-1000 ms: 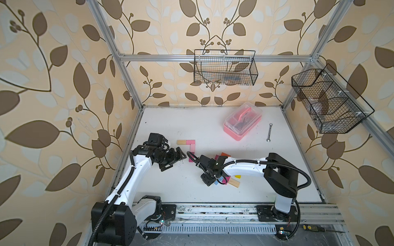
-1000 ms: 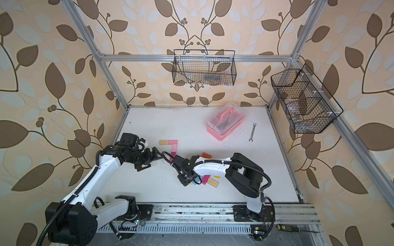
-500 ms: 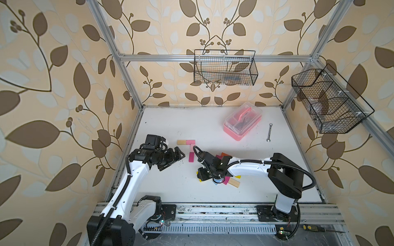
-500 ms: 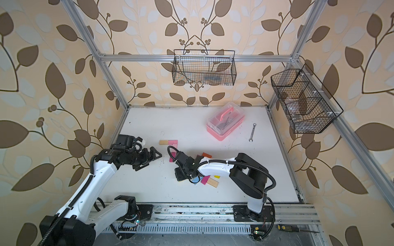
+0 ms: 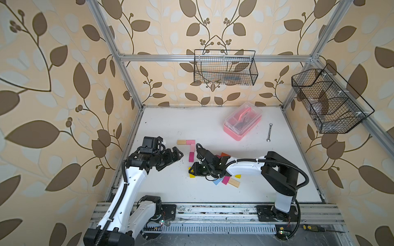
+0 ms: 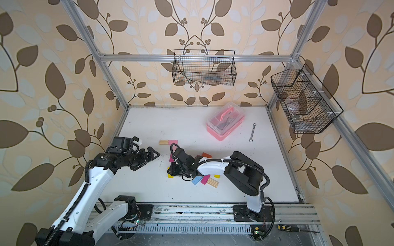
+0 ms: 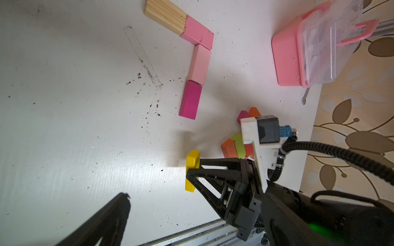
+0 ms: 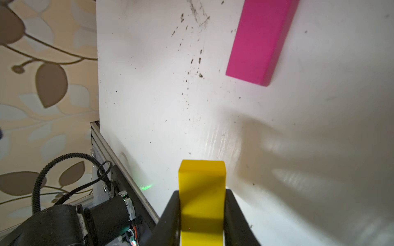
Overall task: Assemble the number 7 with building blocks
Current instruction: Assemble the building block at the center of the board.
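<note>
The white surface (image 5: 170, 191) lies under both my claws. The pink box (image 5: 242, 123) sits well beyond my right claw (image 8: 201, 193). Ahead of that claw is the number 7 (image 7: 197, 53), part built: a plain wood block (image 7: 165, 16) and a pink block (image 7: 198, 35) make the bar, and a pale pink block (image 7: 199, 65) and a magenta block (image 7: 190, 100) make the stem. The magenta end is nearest my claw, but apart from it. Loose building blocks (image 5: 226, 181) huddle behind it, under my wrist. My right claw pinches a yellow block (image 8: 201, 176) by its sides. My left claw (image 5: 173, 159) hovers beside the stem, spread wide and empty.
</note>
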`<state>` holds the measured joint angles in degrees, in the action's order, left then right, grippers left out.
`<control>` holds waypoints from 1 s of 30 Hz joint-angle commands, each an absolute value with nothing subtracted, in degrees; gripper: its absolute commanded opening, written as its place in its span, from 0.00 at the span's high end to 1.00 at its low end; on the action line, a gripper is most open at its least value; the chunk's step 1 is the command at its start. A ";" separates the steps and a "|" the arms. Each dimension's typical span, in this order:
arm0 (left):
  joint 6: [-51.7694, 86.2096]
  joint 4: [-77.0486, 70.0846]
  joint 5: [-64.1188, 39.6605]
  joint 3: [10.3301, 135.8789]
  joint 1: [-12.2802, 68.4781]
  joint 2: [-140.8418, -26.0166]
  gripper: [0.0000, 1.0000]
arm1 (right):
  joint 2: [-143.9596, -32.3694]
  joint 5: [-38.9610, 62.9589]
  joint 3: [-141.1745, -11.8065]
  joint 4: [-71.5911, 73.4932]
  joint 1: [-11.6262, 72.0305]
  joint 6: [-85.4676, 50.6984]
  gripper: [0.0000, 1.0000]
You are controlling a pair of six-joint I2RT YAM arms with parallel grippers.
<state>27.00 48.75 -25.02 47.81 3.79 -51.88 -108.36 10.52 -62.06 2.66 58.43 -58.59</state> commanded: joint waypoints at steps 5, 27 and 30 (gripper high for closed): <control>26.57 48.87 -25.92 47.53 3.93 -52.36 0.01 | -110.86 8.01 -62.76 4.14 56.87 -61.26 0.72; 26.54 48.78 -26.67 47.46 3.87 -53.61 0.01 | -112.90 8.60 -62.06 7.28 56.27 -63.01 0.49; 26.49 48.78 -27.35 47.46 3.96 -53.82 0.01 | -111.24 8.89 -60.41 9.25 56.01 -63.44 0.48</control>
<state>27.00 48.66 -25.41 47.68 3.79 -53.78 -112.25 9.02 -61.93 7.79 56.12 -62.15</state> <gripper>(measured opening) 0.989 0.519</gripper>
